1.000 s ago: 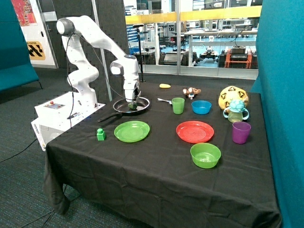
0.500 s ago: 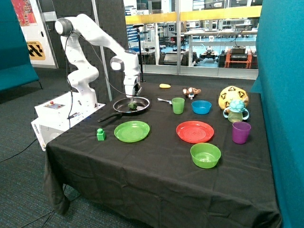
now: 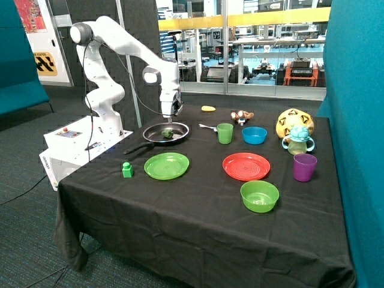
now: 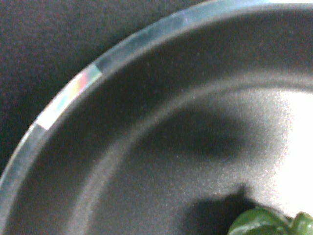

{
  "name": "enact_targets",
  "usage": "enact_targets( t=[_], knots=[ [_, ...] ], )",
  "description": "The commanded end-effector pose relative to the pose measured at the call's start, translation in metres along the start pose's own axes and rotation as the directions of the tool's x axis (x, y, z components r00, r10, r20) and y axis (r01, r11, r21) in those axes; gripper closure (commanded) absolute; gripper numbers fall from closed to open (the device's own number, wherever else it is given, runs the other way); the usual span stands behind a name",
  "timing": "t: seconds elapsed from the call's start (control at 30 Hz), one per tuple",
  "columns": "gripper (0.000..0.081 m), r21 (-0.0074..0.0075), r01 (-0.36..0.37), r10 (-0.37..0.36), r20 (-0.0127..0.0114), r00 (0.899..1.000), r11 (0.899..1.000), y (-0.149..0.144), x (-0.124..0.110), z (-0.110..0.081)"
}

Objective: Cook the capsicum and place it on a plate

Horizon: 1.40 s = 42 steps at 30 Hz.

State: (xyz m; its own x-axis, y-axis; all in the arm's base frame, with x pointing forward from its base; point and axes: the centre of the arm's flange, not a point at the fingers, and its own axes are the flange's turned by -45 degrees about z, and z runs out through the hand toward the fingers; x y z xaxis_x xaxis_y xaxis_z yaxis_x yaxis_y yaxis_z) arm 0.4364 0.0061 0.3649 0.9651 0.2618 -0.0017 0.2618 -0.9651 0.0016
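The capsicum point(image 3: 168, 134), small and dark green, lies inside the black frying pan point(image 3: 151, 129) at the back of the table. In the wrist view a bit of the capsicum point(image 4: 264, 223) shows at the edge, resting on the pan's dark floor away from the shiny rim point(image 4: 73, 93). My gripper point(image 3: 170, 117) hangs just above the pan, over the capsicum and clear of it. The lime-green plate point(image 3: 167, 165) sits in front of the pan with nothing on it.
A green block point(image 3: 128, 170) stands beside the plate. A red plate point(image 3: 246, 166), green bowl point(image 3: 259, 195), green cup point(image 3: 225, 132), blue bowl point(image 3: 254, 135), purple cup point(image 3: 304, 167) and toys fill the other half. The pan handle point(image 3: 135, 148) points toward the table edge.
The gripper has lifted straight up out of the pan. The capsicum stays lying in the pan.
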Motion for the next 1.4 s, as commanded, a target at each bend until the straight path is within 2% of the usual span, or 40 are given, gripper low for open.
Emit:
enact_targets(
  t=[0.0,0.2,0.37,0.4,0.43,0.47,0.53,0.63,0.87,1.1,1.37],
  knots=[
    [0.0000,0.0017,-0.022,0.022,-0.0016,1.000,1.000,-0.002,0.002,-0.021],
    [0.0004,0.0017,-0.070,0.070,-0.0016,0.998,0.998,0.000,-0.007,-0.032],
    [0.0005,0.0018,-0.136,0.136,-0.0014,0.991,0.991,0.006,-0.017,-0.038],
    [0.0407,0.0019,-0.139,0.139,-0.0014,0.990,0.990,0.007,-0.017,-0.039],
    [0.0203,0.0019,-0.141,0.141,-0.0014,0.990,0.990,0.008,-0.018,-0.039],
    [0.0108,0.0019,-0.162,0.162,-0.0014,0.987,0.987,0.010,-0.019,-0.040],
    [0.0035,0.0019,-0.179,0.179,-0.0013,0.984,0.984,0.013,-0.020,-0.042],
    [0.0017,0.0019,-0.201,0.201,-0.0013,0.980,0.980,0.018,-0.022,-0.045],
    [0.0016,0.0019,-0.200,0.200,-0.0013,0.980,0.980,0.024,-0.030,-0.056],
    [0.0028,0.0019,-0.149,0.149,-0.0014,0.989,0.989,0.018,-0.034,-0.080],
    [0.0025,0.0018,-0.097,0.097,-0.0015,0.995,0.995,0.006,-0.038,-0.086]
  ],
)
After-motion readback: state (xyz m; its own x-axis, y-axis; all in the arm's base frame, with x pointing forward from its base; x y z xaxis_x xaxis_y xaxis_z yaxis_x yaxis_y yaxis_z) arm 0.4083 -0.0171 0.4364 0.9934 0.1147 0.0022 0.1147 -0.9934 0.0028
